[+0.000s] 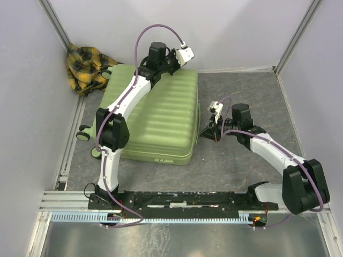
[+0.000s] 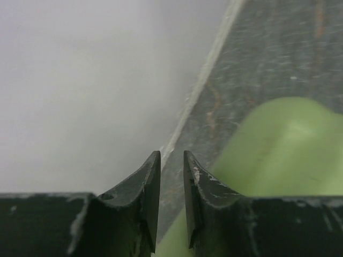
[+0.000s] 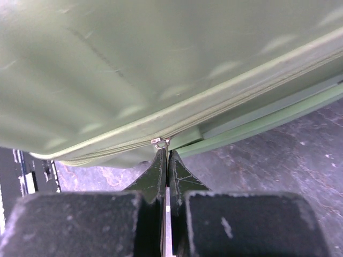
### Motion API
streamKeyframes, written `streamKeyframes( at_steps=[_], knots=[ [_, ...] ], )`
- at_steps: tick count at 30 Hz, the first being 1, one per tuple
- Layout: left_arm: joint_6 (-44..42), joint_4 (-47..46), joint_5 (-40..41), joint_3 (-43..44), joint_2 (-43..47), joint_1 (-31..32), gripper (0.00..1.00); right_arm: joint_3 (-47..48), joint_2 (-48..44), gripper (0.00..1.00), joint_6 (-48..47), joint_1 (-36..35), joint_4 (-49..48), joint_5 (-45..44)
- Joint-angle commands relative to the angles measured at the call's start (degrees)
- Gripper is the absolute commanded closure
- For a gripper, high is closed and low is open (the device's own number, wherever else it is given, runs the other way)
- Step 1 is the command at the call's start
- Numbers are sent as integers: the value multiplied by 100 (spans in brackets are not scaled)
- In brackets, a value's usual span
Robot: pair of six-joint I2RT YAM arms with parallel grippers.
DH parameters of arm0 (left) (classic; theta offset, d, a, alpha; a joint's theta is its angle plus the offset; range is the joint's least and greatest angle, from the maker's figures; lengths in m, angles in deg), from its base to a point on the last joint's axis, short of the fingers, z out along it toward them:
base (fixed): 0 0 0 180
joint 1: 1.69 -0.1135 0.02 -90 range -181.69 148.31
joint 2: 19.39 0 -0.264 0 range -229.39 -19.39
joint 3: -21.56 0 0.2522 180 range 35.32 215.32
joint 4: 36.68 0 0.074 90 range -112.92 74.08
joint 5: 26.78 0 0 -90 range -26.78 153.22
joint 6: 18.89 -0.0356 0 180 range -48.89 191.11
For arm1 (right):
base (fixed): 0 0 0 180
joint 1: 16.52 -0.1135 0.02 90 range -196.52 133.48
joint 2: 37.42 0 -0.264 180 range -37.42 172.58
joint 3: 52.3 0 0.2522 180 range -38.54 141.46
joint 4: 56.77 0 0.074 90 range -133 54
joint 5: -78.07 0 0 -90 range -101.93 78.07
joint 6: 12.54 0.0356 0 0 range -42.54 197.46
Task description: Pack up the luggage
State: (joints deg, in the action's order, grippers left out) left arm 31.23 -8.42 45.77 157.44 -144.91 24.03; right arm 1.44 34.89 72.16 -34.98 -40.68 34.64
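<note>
Clamps the right pincer [image 3: 165,155] on a small metal zip pull [image 3: 160,142] at the right side seam [image 3: 241,99] of the large lime-green ribbed hard-shell suitcase [image 1: 161,115], closed flat on the grey table [image 1: 241,91], long axis running away from the arm bases. Holds the left pincer [image 2: 171,160] over its far end, barely apart, empty. Probably needs dragging along that seam.

The luggage [image 1: 161,120] is lime green with a ribbed shell, and the wheels [image 1: 83,134] on its left side are green with dark rims. Its zip [image 3: 241,99] is the same green, with a silver zip pull [image 3: 159,142]. The cloth [image 1: 86,67] in the far left corner is yellow-and-dark plaid. The table [image 1: 241,91] is mottled grey. The left arm [image 1: 126,99] and right arm [image 1: 270,147] are white with black joints and purple cables [image 1: 142,35]. The left end effector [image 2: 171,160] and right end effector [image 3: 166,158] are black, scuffed pale.
</note>
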Motion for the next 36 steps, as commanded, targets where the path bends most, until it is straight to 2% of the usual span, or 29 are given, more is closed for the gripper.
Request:
streamKeyframes(
  at_steps=[1,9,20,36],
  knots=[
    [-465,2262,-1285,-367,-236,196,71,440,317,98,-356,553,-306,-753],
    [-900,3024,-1610,-416,-224,256,78,869,1086,98,-586,761,-810,-808],
    [-1222,3365,-1689,-393,-271,260,86,1999,2515,98,449,1062,-2111,-1191],
    [-1632,3983,-1806,-165,-525,274,91,4241,4455,98,640,1276,-2618,-1283]
  ],
)
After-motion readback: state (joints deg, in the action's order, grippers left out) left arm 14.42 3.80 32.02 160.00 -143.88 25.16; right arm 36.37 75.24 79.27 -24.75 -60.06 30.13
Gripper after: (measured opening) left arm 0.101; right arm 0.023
